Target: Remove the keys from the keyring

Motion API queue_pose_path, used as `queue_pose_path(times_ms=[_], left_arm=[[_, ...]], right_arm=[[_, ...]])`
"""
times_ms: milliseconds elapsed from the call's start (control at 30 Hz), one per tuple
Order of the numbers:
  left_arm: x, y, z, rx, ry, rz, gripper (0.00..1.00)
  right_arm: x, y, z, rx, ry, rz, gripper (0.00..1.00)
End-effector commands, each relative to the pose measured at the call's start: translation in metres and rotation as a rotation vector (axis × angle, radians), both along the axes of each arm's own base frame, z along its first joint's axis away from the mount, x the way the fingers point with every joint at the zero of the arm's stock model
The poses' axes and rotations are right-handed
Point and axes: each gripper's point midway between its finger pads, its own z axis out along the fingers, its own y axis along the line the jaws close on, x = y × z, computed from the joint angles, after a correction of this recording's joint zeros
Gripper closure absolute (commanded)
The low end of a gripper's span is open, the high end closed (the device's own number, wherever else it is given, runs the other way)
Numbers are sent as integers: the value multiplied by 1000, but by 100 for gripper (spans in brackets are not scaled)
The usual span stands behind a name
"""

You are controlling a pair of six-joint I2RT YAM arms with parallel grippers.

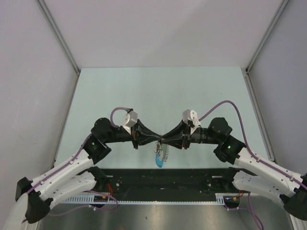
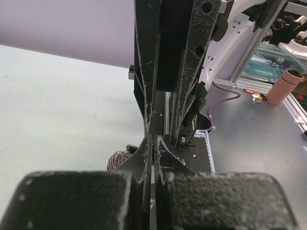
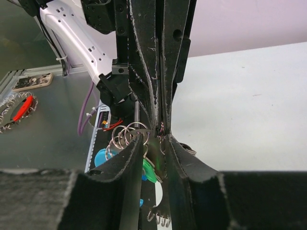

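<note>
Top external view, middle of the frame: the left gripper (image 1: 156,140) pinches the keyring (image 1: 161,145), and the keys (image 1: 159,158) hang just under it. I cannot tell if the right gripper (image 1: 168,141) grips. Next, I think, pull one key off.

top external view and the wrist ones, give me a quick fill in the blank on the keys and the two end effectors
1. In the top view the left end effector and the right end effector meet tip to ____.
2. The plastic piece at the near end of the keys is coloured ____.
3. In the right wrist view, below the keyring, a second plastic piece is coloured ____.

Missing words: tip; blue; green
</note>
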Motion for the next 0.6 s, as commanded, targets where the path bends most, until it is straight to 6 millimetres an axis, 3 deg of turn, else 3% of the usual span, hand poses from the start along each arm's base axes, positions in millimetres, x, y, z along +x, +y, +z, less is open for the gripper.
queue_pose_path(times_ms=[0, 567], left_arm=[[-3, 1, 35, -80, -117, -16, 100], [-3, 4, 37, -78, -146, -3, 100]], right_arm=[[-1, 3, 7, 28, -12, 28, 73], [7, 12, -6, -2, 31, 19, 75]])
